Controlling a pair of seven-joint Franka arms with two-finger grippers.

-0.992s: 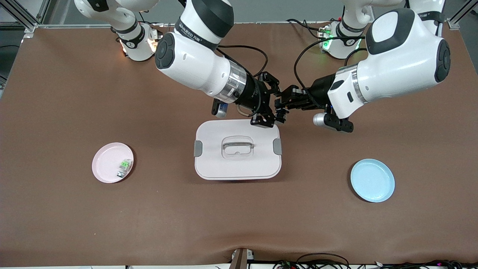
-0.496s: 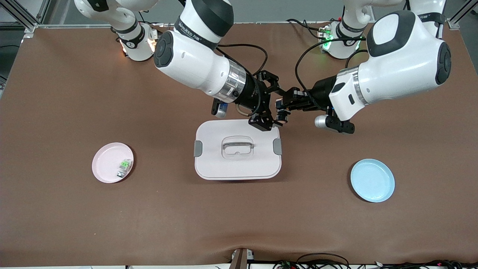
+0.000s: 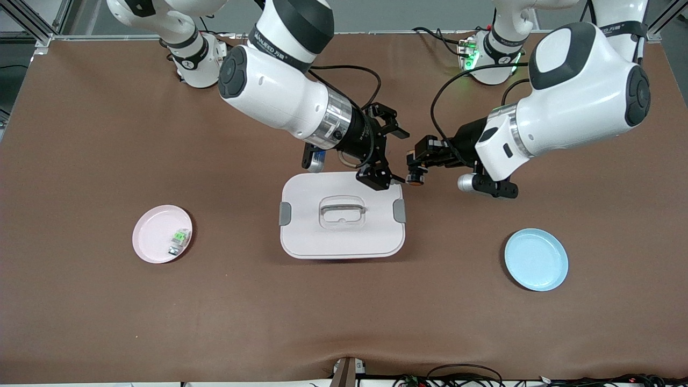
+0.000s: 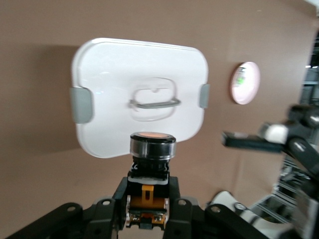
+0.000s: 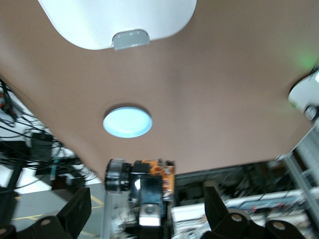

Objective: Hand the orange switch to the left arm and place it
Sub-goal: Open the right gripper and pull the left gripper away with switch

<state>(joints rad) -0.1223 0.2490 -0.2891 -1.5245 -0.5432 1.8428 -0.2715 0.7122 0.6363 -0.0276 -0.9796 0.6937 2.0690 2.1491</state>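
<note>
The orange switch (image 3: 415, 178), a stubby black part with a round orange end, is held by my left gripper (image 3: 418, 163), which is shut on it in the air over the table just off the box's corner. In the left wrist view the switch (image 4: 151, 147) sticks out from between the shut jaws of the left gripper (image 4: 148, 186). My right gripper (image 3: 388, 155) is open and empty over the box's edge, a short gap from the switch. The white lidded box (image 3: 342, 242) sits mid-table. The right wrist view shows my right gripper (image 5: 147, 219) spread wide, with the switch (image 5: 119, 175) a little way off.
A pink plate (image 3: 153, 239) with a small green-and-clear part (image 3: 180, 236) lies toward the right arm's end. A blue plate (image 3: 536, 259) lies toward the left arm's end, also in the right wrist view (image 5: 127, 122). Brown table (image 3: 344, 322) all around.
The two grippers were together at the switch; now they have parted. My left gripper has drawn back toward its own end with the switch, and the right gripper has pulled back a little.
</note>
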